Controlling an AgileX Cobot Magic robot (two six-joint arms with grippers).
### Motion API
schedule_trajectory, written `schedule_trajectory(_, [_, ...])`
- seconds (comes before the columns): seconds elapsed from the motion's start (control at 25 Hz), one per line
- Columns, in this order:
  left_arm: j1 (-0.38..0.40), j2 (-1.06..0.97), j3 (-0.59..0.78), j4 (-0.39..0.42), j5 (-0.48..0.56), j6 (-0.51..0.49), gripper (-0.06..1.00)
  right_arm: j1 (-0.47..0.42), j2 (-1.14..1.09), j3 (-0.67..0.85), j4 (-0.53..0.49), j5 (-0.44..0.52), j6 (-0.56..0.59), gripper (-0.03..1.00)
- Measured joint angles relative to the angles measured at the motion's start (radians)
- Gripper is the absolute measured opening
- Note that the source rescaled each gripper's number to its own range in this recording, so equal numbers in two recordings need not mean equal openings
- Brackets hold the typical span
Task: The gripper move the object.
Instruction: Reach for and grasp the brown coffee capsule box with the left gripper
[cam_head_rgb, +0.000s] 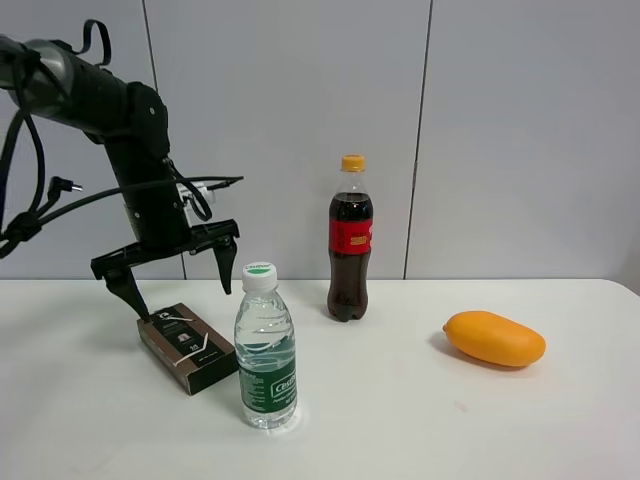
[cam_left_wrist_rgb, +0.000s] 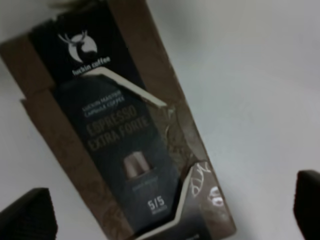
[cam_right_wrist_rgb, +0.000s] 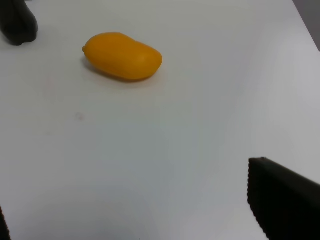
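Observation:
The dark brown carton with white lines lies flat on the white table at the left. My left gripper, a black claw on a black arm with cables, hangs open just above the carton's far end, one finger on each side, not touching it. In the left wrist view the carton fills the picture between the two fingertips of the left gripper. My right gripper is open and empty over bare table; it is out of the exterior high view.
A clear green-labelled water bottle stands just right of the carton. A cola bottle stands at mid-table. An orange-yellow mango lies at the right, and also shows in the right wrist view. A grey wall rises behind the table.

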Motion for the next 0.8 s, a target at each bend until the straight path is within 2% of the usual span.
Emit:
schedule_trajectory(0.52, [0.000, 0.041, 0.000, 0.049, -0.015, -0.069, 1.00, 0.000, 0.000, 0.000, 0.000, 0.000, 0.000, 1.00])
schedule_trajectory(0.8, [0.000, 0.047, 0.000, 0.116, -0.034, -0.077, 1.00, 0.000, 0.000, 0.000, 0.000, 0.000, 0.000, 1.00])
